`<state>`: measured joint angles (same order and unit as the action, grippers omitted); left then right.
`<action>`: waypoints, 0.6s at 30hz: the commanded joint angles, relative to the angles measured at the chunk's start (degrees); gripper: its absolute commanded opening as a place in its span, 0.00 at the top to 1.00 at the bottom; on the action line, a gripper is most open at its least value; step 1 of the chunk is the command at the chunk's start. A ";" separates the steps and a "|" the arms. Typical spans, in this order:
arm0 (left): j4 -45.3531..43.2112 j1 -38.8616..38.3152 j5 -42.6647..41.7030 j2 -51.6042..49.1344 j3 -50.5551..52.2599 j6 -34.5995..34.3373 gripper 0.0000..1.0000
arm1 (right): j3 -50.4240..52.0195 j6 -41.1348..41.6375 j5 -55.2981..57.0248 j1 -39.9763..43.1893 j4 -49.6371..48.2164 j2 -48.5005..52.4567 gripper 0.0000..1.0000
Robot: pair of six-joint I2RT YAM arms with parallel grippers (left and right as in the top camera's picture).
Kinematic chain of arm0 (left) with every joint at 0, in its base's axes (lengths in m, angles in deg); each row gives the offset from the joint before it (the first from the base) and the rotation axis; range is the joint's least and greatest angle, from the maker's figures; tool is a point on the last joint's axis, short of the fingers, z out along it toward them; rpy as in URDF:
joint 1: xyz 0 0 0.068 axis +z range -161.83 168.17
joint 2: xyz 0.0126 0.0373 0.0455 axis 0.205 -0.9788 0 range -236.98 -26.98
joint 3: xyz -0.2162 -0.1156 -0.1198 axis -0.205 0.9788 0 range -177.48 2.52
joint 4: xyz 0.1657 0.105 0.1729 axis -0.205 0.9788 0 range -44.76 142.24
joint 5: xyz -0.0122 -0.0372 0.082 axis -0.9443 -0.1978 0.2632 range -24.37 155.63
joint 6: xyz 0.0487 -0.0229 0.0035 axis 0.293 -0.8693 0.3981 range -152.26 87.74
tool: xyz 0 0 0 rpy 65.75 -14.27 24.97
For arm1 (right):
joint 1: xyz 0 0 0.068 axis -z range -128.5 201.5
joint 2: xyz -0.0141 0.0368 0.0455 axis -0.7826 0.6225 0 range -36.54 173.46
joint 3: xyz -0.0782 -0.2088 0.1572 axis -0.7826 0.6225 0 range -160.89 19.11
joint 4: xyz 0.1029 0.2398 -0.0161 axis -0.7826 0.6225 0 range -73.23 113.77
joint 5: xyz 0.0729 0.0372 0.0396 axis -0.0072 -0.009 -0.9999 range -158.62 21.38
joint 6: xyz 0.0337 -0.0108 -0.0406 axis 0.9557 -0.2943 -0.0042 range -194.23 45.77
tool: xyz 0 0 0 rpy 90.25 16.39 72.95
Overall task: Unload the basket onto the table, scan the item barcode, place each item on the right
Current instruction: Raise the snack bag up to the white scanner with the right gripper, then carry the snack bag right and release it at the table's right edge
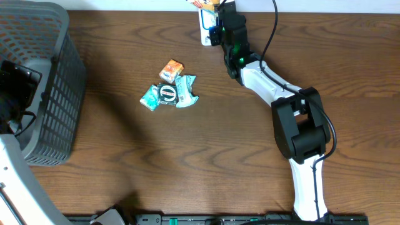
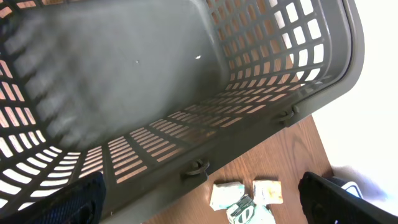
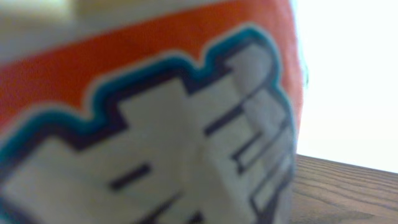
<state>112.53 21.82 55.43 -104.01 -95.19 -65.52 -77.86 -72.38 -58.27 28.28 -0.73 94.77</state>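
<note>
left gripper (image 2: 199, 193): hanging wide open and empty at the left edge of the overhead frame, looking down into the basket (image 1: 62, 94).
loose packets (image 1: 169, 92): lying in a touching heap at the centre of the overhead frame, well apart from both grippers.
right gripper (image 1: 215, 15): reaching to the top centre of the overhead frame with its jaws closed. Its fingers are not showing in its own view, but it appears to be pinching the orange packet (image 3: 155, 124).
item position: the orange packet is filling the right wrist view and peeking out at the top edge of the overhead frame, just past the gripper tip.
item heading: its white lettering is climbing from lower left to upper right, so it is sitting tilted. Its long axis is cropped, so I cannot tell.
white device (image 1: 205, 32): lying just beside the right gripper, toward the lower left. It is possibly the scanner.
nearer arm: the right one, by far.
barcode: not showing in any view.
</note>
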 commanded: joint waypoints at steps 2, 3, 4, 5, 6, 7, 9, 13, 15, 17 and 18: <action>0.11 0.20 0.31 0.39 -0.79 -0.48 0.02 | -0.87 -0.59 -0.37 1.25 1.31 -3.96 0.99; 0.11 0.20 0.31 0.39 -0.79 -0.48 0.02 | -0.87 -0.61 -0.35 1.86 2.21 -4.87 0.99; 0.11 0.20 0.31 0.39 -0.79 -0.48 0.02 | -0.87 -0.61 -0.37 2.47 3.21 -5.81 0.99; 0.11 0.20 0.31 0.39 -0.79 -0.48 0.02 | -0.87 -0.61 -0.37 3.37 4.57 -7.02 0.99; 0.11 0.20 0.31 0.39 -0.79 -0.48 0.02 | -0.87 -0.61 -0.37 4.31 6.05 -8.17 0.99; 0.11 0.20 0.31 0.39 -0.79 -0.48 0.02 | -0.87 -0.63 -0.37 5.40 7.74 -9.38 0.99; 0.11 0.20 0.31 0.39 -0.79 -0.48 0.03 | -0.87 -0.66 -0.39 7.72 11.76 -11.45 0.99; 0.11 0.20 0.31 0.39 -0.79 -0.48 0.02 | -0.87 -1.95 -0.37 12.87 20.74 -13.53 0.99; 0.11 0.20 0.31 0.39 -0.79 -0.48 0.02 | -0.87 -5.14 -0.31 16.06 26.60 -13.62 0.99; 0.11 0.20 0.31 0.39 -0.79 -0.48 0.02 | -0.83 -8.39 0.42 19.06 32.35 -13.53 0.99; 0.11 0.20 0.31 0.39 -0.79 -0.48 0.03 | -0.83 -9.44 1.36 20.72 34.99 -13.33 0.99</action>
<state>112.53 21.82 55.45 -104.01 -95.19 -65.52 -78.54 -76.40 -58.83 45.63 30.64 81.46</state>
